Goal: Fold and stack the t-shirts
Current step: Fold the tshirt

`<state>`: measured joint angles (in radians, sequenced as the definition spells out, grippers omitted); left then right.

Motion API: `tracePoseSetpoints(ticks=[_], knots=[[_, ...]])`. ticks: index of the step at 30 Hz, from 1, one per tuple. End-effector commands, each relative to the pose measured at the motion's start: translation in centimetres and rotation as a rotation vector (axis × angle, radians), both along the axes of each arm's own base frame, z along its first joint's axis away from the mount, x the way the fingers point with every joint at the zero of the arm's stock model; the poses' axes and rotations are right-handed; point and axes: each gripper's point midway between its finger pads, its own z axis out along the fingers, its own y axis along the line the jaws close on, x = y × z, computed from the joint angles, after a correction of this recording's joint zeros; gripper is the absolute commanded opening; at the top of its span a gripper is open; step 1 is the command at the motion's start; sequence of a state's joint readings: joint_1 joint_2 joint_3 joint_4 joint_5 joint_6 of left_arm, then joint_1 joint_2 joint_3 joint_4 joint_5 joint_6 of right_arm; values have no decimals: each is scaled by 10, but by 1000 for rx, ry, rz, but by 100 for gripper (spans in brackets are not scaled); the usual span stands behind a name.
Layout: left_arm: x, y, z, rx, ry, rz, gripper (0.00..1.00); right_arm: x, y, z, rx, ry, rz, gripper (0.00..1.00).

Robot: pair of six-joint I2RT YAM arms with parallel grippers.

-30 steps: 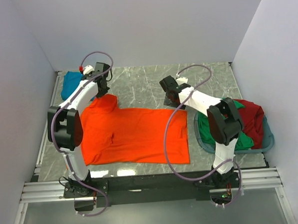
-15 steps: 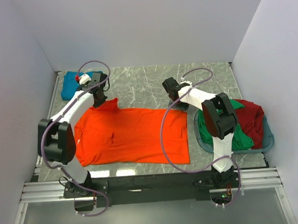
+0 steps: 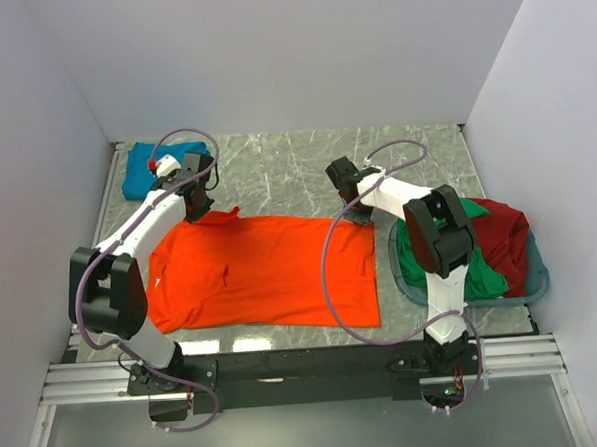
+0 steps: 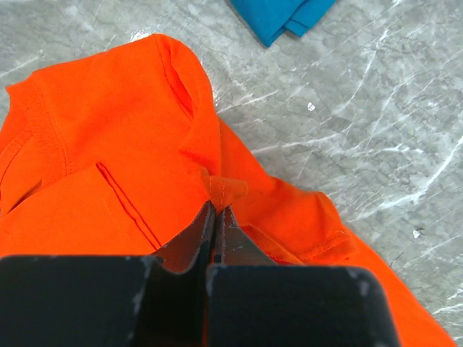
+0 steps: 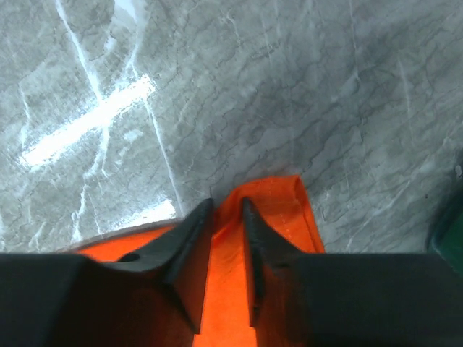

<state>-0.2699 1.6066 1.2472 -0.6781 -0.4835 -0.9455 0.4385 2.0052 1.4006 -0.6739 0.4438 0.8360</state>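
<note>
The bright orange t-shirt (image 3: 271,270) lies spread flat across the middle of the table. My left gripper (image 3: 199,204) is at its far left shoulder, shut on a small pinched fold of orange cloth (image 4: 223,189). My right gripper (image 3: 356,212) is down on the shirt's far right corner (image 5: 289,210). Its fingers (image 5: 226,204) straddle a raised ridge of the orange cloth, with a narrow gap still between them. A folded teal t-shirt (image 3: 143,170) lies at the far left corner. Green (image 3: 487,279) and dark red (image 3: 510,237) t-shirts sit bunched in the basket.
The grey-blue plastic basket (image 3: 537,286) stands at the right, close beside the right arm. White walls close in the table on three sides. Bare marble shows behind the orange shirt, between the two grippers.
My left gripper has drawn the shoulder a little toward the near side of the table. My right gripper has come down on the far right corner and its jaws have narrowed.
</note>
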Motion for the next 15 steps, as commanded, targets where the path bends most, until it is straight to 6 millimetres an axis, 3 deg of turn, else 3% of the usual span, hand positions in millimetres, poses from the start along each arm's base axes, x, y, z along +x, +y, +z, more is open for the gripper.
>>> tracePoseSetpoints(ticks=[1,2,5,7,15], knots=[[1,0,21,-14,-64,20,0,4,-3,1,-14,-13,-16,27],[1,1,22,-12,-63,21,0,6,-3,6,-11,-26,-12,25],[-2,2,25,-11,-66,29,0,11,1,18,1,-53,20,6],[-5,4,25,-8,-65,40,0,11,5,24,5,-71,41,0],[-28,11,29,-22,-74,73,0,-2,10,50,6,-136,90,0]])
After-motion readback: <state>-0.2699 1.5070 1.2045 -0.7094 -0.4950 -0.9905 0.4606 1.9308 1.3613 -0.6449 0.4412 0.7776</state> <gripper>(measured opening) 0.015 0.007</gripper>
